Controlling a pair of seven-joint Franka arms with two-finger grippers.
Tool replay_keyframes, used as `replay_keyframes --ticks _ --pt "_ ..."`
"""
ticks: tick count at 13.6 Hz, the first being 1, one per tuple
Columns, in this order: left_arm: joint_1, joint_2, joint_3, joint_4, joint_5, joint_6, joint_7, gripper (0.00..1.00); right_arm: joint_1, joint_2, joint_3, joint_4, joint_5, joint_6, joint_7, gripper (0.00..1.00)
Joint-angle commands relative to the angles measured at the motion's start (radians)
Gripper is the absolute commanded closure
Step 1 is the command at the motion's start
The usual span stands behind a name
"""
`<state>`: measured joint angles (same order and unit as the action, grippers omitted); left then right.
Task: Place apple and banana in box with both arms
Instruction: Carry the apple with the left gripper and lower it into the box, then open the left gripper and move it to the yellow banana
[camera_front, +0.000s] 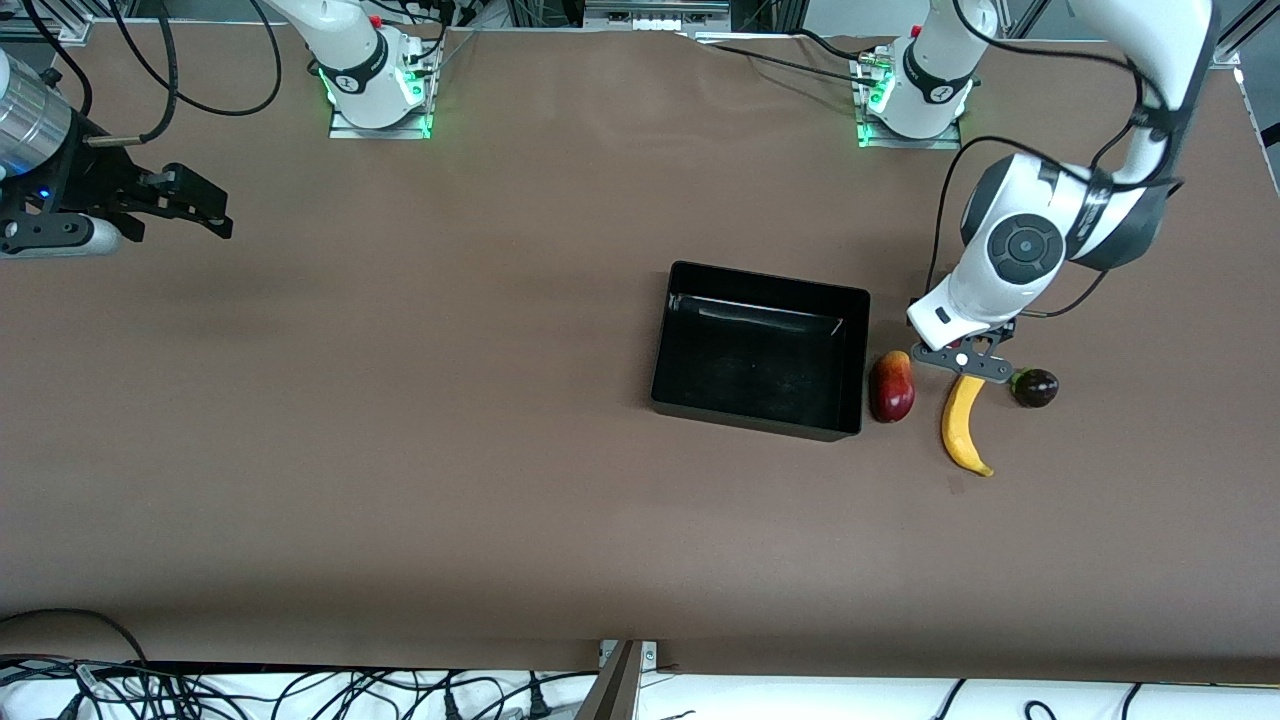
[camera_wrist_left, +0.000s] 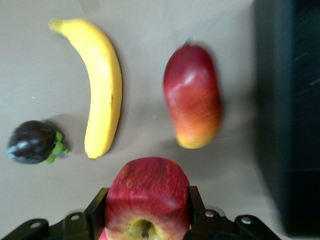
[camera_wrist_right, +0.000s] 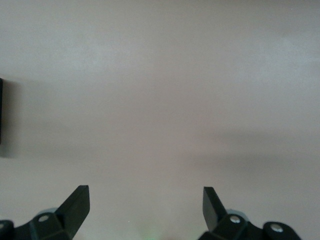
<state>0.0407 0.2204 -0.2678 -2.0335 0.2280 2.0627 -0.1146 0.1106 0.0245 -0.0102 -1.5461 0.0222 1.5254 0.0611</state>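
My left gripper (camera_front: 966, 361) is shut on the red, yellow-streaked apple (camera_wrist_left: 147, 197), one finger on each side. It holds the apple low over the table by the farther end of the banana (camera_front: 962, 420). The gripper hides the apple in the front view. The curved yellow banana also shows in the left wrist view (camera_wrist_left: 102, 85). The black box (camera_front: 770, 282) sits empty toward the table's middle, and its wall shows in the left wrist view (camera_wrist_left: 290, 100). My right gripper (camera_front: 205, 212) is open and empty, waiting over bare table at the right arm's end (camera_wrist_right: 145, 200).
A red-yellow mango (camera_front: 892, 387) (camera_wrist_left: 192, 95) lies between the box and the banana. A dark purple fruit with a green calyx (camera_front: 1035, 387) (camera_wrist_left: 31, 141) lies beside the banana, toward the left arm's end. Cables hang along the table's near edge.
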Motion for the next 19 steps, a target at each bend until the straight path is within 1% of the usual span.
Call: replay_keyframes --ticks 1,2,3,5,6,8,10,11,12,13,14,15,16,17,19 --pt "-0.045 0.088 -0.028 0.221 -0.099 -0.199 -0.091 0.79 -0.006 -0.001 0.01 0.009 -0.008 0.015 0.002 0.0" --pt "-0.079 0.112 -0.028 0.237 -0.145 -0.187 -0.137 0.79 -0.006 -0.001 0.01 0.006 -0.007 0.016 0.002 0.0" --pt "-0.116 0.143 -0.028 0.246 -0.163 -0.161 -0.205 0.74 -0.005 0.003 0.01 0.004 -0.008 0.022 0.005 0.0" --pt "-0.18 0.195 -0.028 0.236 -0.161 -0.13 -0.347 0.7 -0.005 0.014 0.01 0.004 -0.001 0.033 0.006 0.0" --pt "-0.208 0.224 -0.028 0.23 -0.156 -0.122 -0.391 0.7 -0.002 0.011 0.012 0.004 -0.001 0.035 0.005 0.0" --pt "-0.214 0.263 -0.028 0.216 -0.15 -0.089 -0.398 0.69 0.003 0.011 0.012 0.006 -0.001 0.036 0.005 0.0" --pt "-0.214 0.27 -0.028 0.153 -0.141 0.002 -0.399 0.69 0.004 0.009 0.012 0.006 -0.001 0.035 0.005 0.0" --pt "-0.214 0.27 -0.025 0.132 -0.138 0.026 -0.399 0.65 0.004 0.009 0.012 0.006 -0.001 0.035 0.005 0.0" --pt "-0.213 0.281 -0.028 0.131 -0.133 0.03 -0.399 0.59 0.004 0.009 0.012 0.006 -0.001 0.035 0.005 0.0" --pt "-0.214 0.289 -0.028 0.133 -0.131 0.03 -0.399 0.45 0.004 0.009 0.012 0.006 -0.001 0.035 0.005 0.0" --pt "-0.213 0.289 -0.025 0.139 -0.131 0.027 -0.396 0.13 0.004 0.009 0.012 0.006 -0.001 0.035 0.005 0.0" --pt "-0.209 0.281 -0.024 0.144 -0.124 0.017 -0.381 0.0 0.004 0.009 0.012 0.006 -0.001 0.035 0.006 0.0" --pt "-0.203 0.271 -0.028 0.16 -0.121 -0.012 -0.358 0.0 0.004 0.009 0.012 0.006 -0.001 0.035 0.006 0.0" --pt "-0.203 0.255 -0.028 0.211 -0.121 -0.082 -0.346 0.0 0.004 0.009 0.012 0.006 0.001 0.035 0.006 0.0" --pt "-0.193 0.251 -0.016 0.37 -0.121 -0.273 -0.327 0.0 0.004 0.009 0.012 0.006 0.001 0.035 0.006 0.0"
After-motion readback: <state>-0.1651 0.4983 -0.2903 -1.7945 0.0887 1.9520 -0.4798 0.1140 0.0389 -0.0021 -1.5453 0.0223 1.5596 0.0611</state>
